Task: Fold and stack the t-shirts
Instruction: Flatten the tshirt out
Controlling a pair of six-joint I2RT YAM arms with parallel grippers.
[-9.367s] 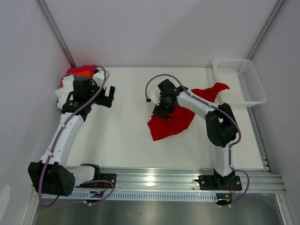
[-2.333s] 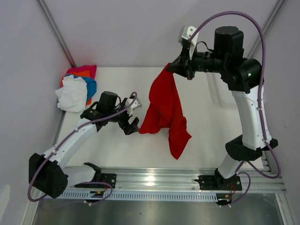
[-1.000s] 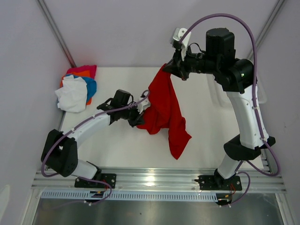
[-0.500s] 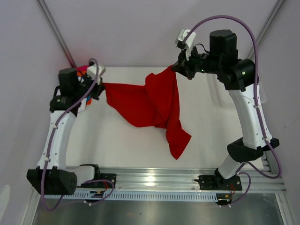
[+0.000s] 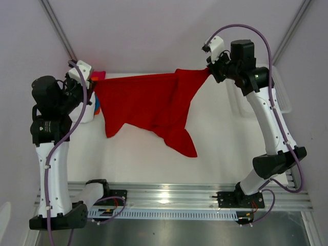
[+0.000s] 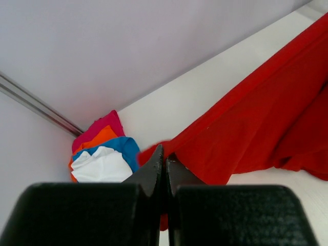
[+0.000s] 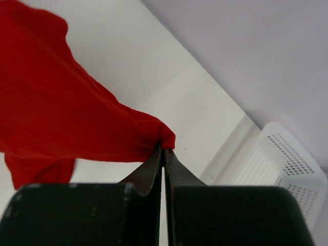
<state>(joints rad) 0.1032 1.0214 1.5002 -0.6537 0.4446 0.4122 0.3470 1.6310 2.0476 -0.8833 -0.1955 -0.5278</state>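
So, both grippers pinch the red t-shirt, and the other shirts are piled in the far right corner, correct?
No: the other shirts are piled in the far left corner, as the top external view shows. The left gripper and right gripper do pinch the red t-shirt.

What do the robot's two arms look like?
Both the left arm and the right arm have smooth white links, chunky black joints, and a thin purple cable looping alongside. The jaws are black, tapering to thin tips.
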